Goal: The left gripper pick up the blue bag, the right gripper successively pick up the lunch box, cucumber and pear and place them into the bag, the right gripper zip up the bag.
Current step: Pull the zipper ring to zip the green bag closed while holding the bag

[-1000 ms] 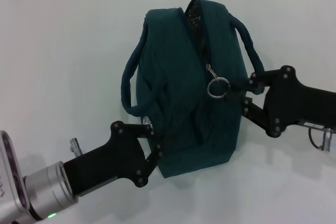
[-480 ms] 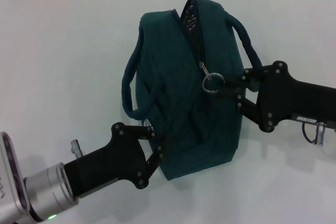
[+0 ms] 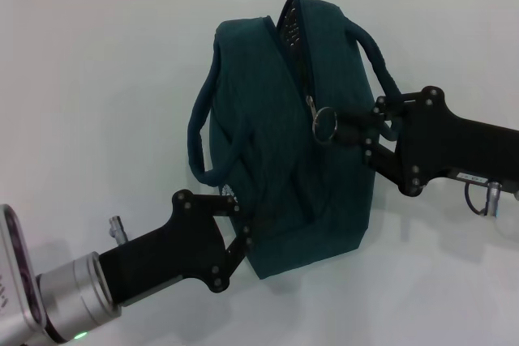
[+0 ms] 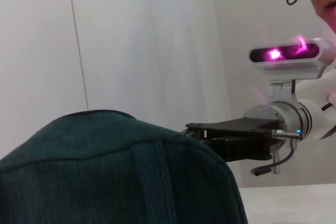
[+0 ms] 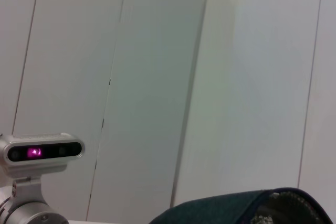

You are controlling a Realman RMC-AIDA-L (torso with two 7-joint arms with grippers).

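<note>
While the white tabletop (image 3: 97,79) fills most of the head view, the blue bag (image 3: 276,160) is seen lying at its middle, a large dark teal fabric shape with soft folds and two padded rolled handles. From the near left, the left hand (image 3: 243,228) is seen closed on the bag's near left edge, its black jointed fingers pinching the cloth below one handle. From the right, the right hand (image 3: 345,131) is seen reaching the bag's top, its fingertips part open beside the silver ring pull (image 3: 324,125) partway along the zipper (image 3: 302,62); beyond the pull the zipper is seen gaping toward the bag's far end.

The ribbed weave of the bag (image 4: 115,177) is shown close up only in the left wrist view, with the right hand's black claw seen side-on behind it. In the right wrist view only a dark curved edge of the bag (image 5: 236,208), the left arm's wrist camera and pale wall panels are shown.
</note>
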